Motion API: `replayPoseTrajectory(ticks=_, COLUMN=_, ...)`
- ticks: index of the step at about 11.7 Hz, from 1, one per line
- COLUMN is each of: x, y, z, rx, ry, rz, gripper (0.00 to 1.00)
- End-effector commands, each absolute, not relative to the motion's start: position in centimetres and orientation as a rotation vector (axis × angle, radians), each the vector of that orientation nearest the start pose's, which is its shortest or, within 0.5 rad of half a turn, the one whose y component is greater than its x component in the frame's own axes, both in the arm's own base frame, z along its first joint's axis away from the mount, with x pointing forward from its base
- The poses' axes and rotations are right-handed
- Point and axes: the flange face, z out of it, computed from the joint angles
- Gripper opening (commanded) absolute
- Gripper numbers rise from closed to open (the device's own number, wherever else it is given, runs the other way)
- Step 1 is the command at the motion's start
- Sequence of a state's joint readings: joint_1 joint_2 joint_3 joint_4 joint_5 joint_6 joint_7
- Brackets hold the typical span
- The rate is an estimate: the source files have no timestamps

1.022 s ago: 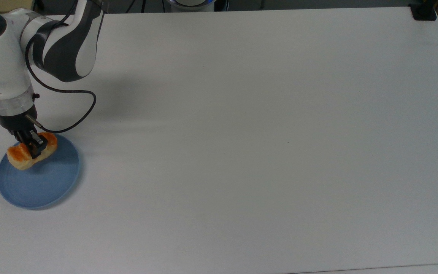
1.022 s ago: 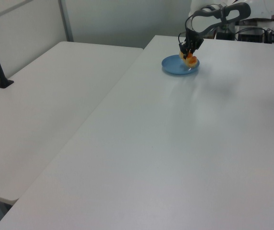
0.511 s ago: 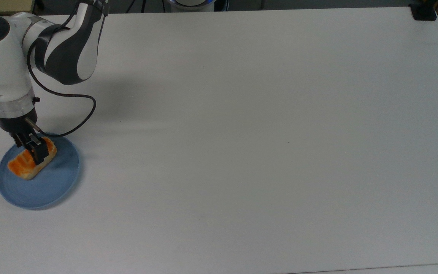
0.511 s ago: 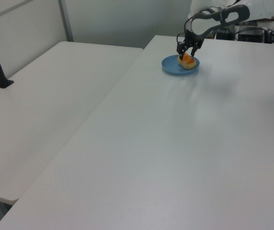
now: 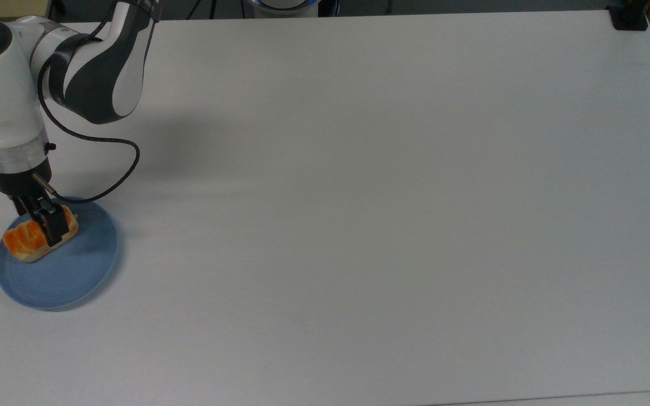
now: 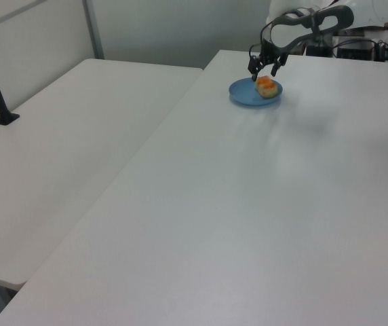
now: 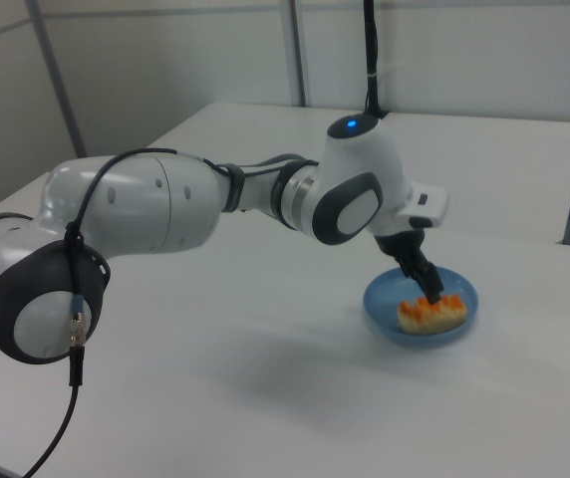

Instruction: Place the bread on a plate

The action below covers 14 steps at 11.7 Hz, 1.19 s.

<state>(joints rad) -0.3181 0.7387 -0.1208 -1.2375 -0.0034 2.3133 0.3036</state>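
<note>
- The bread (image 5: 36,241) lies on the plate (image 5: 71,282), off toward the rim at the top view's left rather than in the middle. Its glazed side faces up.
- Its long axis runs on a slant in the top view, from lower left up to upper right.
- The gripper (image 5: 40,217) hangs right over the loaf's upper-right end, so the bread sits straight below the fingers, a little to the top view's left of them.
- In the left view the gripper (image 6: 263,66) has its fingers spread, tips above the bread (image 6: 266,85) with a gap showing; it has let go and grasps nothing.
- In the right view the gripper (image 7: 427,284) points down at a slant from the wrist toward the plate (image 7: 383,304), the arm reaching low across the table (image 5: 392,192).
- To my eye the placing is done; a straight lift clear of the loaf is what remains.
</note>
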Motion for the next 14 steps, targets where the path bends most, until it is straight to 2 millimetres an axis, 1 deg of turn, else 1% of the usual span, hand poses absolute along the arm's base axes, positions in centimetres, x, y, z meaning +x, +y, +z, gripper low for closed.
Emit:
replayPoseTrajectory(ticks=1, x=69.4, y=-28.9, z=43.6, rx=-2.989, ry=1.136, rz=-0.396, gripper=0.88)
replayPoseTrajectory(ticks=2, x=68.3, y=-27.5, z=46.4, rx=-2.992, ry=1.125, rz=-0.319, gripper=0.92)
replayPoseTrajectory(ticks=3, x=67.4, y=-26.5, z=48.1, rx=-2.993, ry=1.115, rz=-0.255, gripper=0.97)
replayPoseTrajectory(ticks=4, x=66.2, y=-24.1, z=50.6, rx=-2.997, ry=1.082, rz=-0.152, gripper=1.0)
replayPoseTrajectory(ticks=5, x=64.6, y=-22.1, z=53.9, rx=-2.994, ry=1.049, rz=-0.093, gripper=1.0)
replayPoseTrajectory(ticks=6, x=63.6, y=-20.2, z=56.1, rx=-2.995, ry=1.011, rz=-0.069, gripper=1.0)
replayPoseTrajectory(ticks=7, x=62.0, y=-17.3, z=59.1, rx=-3.0, ry=0.949, rz=-0.047, gripper=1.0)
replayPoseTrajectory(ticks=8, x=60.3, y=-14.9, z=61.8, rx=-3.012, ry=0.9, rz=-0.022, gripper=1.0)
replayPoseTrajectory(ticks=9, x=58.8, y=-12.5, z=63.9, rx=-3.027, ry=0.852, rz=0.014, gripper=1.0)
replayPoseTrajectory(ticks=10, x=57.3, y=-10.7, z=65.5, rx=-3.04, ry=0.808, rz=0.019, gripper=1.0)
replayPoseTrajectory(ticks=11, x=56.4, y=-8.8, z=65.7, rx=-3.053, ry=0.757, rz=0.021, gripper=1.0)
replayPoseTrajectory(ticks=12, x=55.2, y=-6.3, z=65.2, rx=-3.078, ry=0.658, rz=0.042, gripper=1.0)
replayPoseTrajectory(ticks=13, x=55.0, y=-5.5, z=65.1, rx=-3.091, ry=0.547, rz=0.003, gripper=1.0)
replayPoseTrajectory(ticks=14, x=55.3, y=-4.2, z=64.1, rx=-3.109, ry=0.414, rz=-0.038, gripper=1.0)
